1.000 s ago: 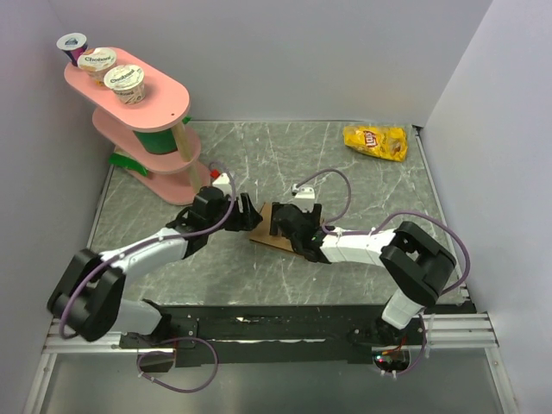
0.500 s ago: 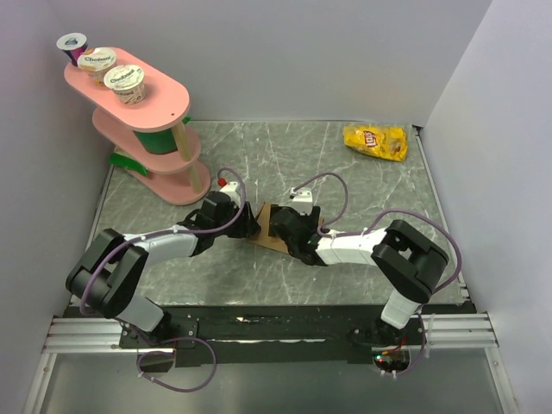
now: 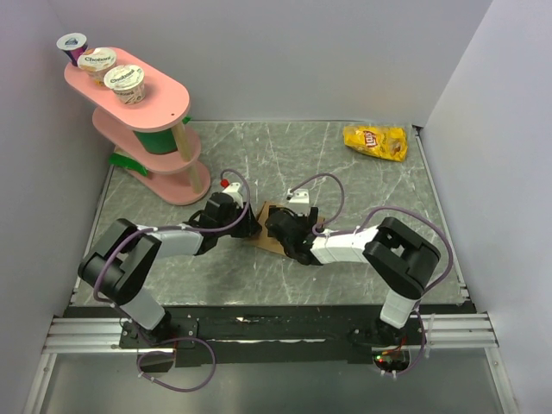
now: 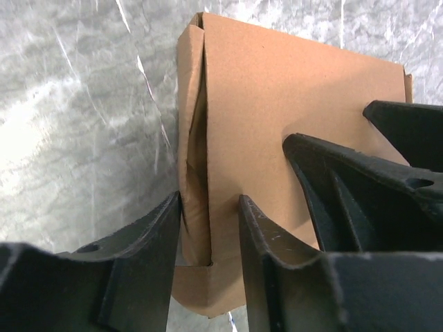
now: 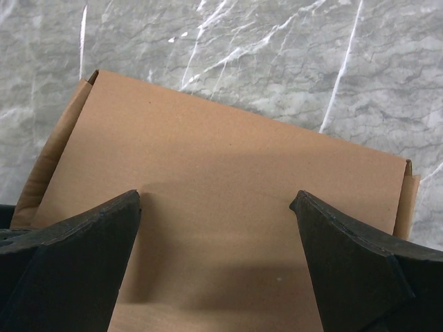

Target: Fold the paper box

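Moved the left gripper (image 3: pixel 248 222) in closer to the paper box (image 3: pixel 262 210) over the last second, and narrowed its jaws from wide to roughly half open. Kept the right gripper (image 3: pixel 278 226) spread as wide as before.

Reached both arms from the near edge to the middle of the table (image 3: pixel 362 181), wrists meeting over the box from left and right. Lay flat there as a small closed brown carton, mostly hidden under the two grippers in the top view.

Straddled the box's (image 4: pixel 291 90) bowed side wall with the left gripper (image 4: pixel 208 207): one finger (image 4: pixel 163 242) against the wall's outer face, the other over the top panel with a sliver of lid showing between it and the slit. Held nothing clamped.

Hung the right gripper (image 5: pixel 214 200) fully open above the top panel (image 5: pixel 228 152), a fingertip toward either end, gripping nothing; could not tell whether the tips touched the cardboard.

Left a yellow chip bag (image 3: pixel 375 141) at the far right corner, and a pink tiered shelf (image 3: pixel 164 99) with yogurt cups (image 3: pixel 102 59) at the far left.
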Action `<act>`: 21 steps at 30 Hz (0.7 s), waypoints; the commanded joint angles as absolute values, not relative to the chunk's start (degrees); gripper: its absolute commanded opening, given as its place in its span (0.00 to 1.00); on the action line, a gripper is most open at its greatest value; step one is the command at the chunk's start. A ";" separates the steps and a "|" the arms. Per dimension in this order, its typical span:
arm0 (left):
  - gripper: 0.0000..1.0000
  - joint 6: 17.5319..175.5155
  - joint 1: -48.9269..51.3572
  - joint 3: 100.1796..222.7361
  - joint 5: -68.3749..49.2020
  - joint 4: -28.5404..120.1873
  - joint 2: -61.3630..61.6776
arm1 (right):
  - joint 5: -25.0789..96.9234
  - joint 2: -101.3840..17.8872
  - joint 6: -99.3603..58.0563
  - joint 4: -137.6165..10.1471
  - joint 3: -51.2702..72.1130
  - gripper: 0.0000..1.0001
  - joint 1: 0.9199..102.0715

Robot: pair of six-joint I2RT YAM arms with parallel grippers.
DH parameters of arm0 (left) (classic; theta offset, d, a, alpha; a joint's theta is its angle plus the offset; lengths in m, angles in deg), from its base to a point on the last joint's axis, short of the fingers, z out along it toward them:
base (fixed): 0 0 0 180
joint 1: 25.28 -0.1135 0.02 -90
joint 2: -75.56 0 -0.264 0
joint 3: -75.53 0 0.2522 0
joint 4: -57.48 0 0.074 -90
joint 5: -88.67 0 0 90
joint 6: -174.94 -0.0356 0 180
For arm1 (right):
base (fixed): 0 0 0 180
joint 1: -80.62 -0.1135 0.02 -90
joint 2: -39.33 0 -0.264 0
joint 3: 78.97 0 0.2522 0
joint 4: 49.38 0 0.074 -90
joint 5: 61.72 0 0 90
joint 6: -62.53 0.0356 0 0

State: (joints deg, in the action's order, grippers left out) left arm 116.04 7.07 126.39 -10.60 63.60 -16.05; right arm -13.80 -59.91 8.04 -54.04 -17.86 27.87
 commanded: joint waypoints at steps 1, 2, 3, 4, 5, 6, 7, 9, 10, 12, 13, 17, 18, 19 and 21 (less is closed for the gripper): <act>0.34 115.18 6.97 127.00 -9.94 63.93 -18.30 | -9.51 -64.03 11.12 -62.08 -18.72 1.00 28.24; 0.33 115.18 6.97 126.56 -9.94 64.11 -18.39 | -9.51 -64.20 11.47 -62.35 -18.63 1.00 28.15; 0.33 115.09 6.97 126.29 -9.94 64.20 -18.57 | -9.51 -64.29 11.82 -62.61 -18.63 0.99 28.15; 0.31 115.26 7.06 125.94 -10.20 64.98 -18.57 | -9.42 -64.55 12.17 -62.87 -18.37 1.00 28.24; 0.30 115.44 7.06 125.16 -10.29 65.51 -18.74 | -9.51 -64.73 12.17 -62.88 -18.19 0.99 28.24; 0.30 115.70 7.06 124.80 -10.55 66.04 -18.92 | -9.42 -64.99 12.17 -62.88 -18.02 1.00 28.24; 0.27 115.71 7.23 124.62 -10.90 66.91 -19.09 | -9.51 -65.43 12.52 -64.18 -17.49 1.00 28.15; 0.25 115.97 7.58 124.53 -10.91 67.19 -20.14 | -9.51 -66.05 13.05 -65.68 -16.79 1.00 28.15; 0.25 115.88 8.28 124.62 -10.47 67.19 -20.50 | -9.51 -66.40 13.22 -65.95 -16.26 1.00 28.15; 0.23 115.53 9.34 125.32 -8.37 66.05 -21.73 | -9.34 -66.58 13.49 -66.39 -15.99 1.00 28.24; 0.23 115.36 10.39 125.58 -7.49 65.52 -22.17 | -9.25 -66.40 13.32 -66.39 -15.91 0.99 28.24; 0.22 116.23 10.84 125.85 -4.14 63.33 -22.35 | -8.90 -63.77 11.56 -66.83 -15.47 1.00 28.15; 0.21 116.23 10.84 125.94 -2.66 62.62 -22.09 | -8.81 -62.98 10.86 -68.66 -14.51 1.00 28.33; 0.20 116.15 10.75 126.11 -1.86 62.01 -21.74 | -8.37 -61.06 9.03 -69.46 -13.98 1.00 28.50; 0.20 115.97 10.84 126.55 -1.50 60.60 -21.12 | -5.84 -58.33 7.00 -70.43 -13.71 1.00 28.94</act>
